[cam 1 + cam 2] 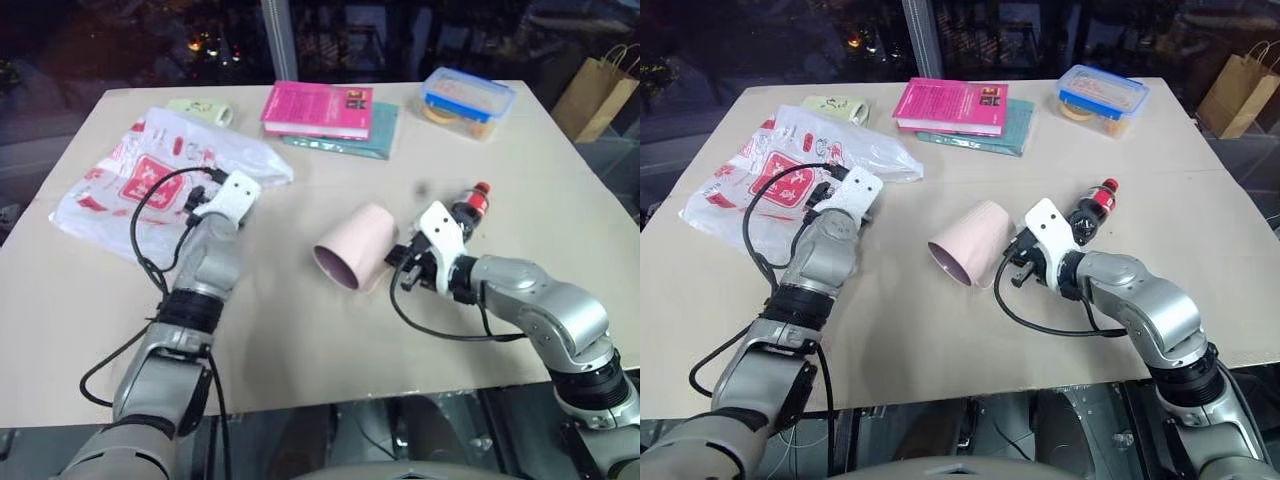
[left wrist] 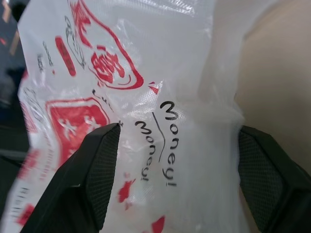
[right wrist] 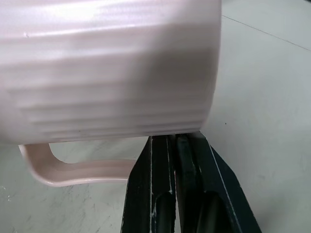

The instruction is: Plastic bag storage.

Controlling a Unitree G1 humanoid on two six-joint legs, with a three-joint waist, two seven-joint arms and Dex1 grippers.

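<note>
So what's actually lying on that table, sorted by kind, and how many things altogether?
Plastic bag: 1
Books: 2
Pink mug: 1
Small bottle: 1
Lidded food box: 1
Pale green packet: 1
Total: 7

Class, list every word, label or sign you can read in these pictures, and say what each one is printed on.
"Money!" – black script on the plastic bag.
"Money!" – a second time beside it, same bag.
Red square logo and red characters on the bag: not legible.
Pink book cover print: too small to read.
Small bottle label: too small to read.
</note>
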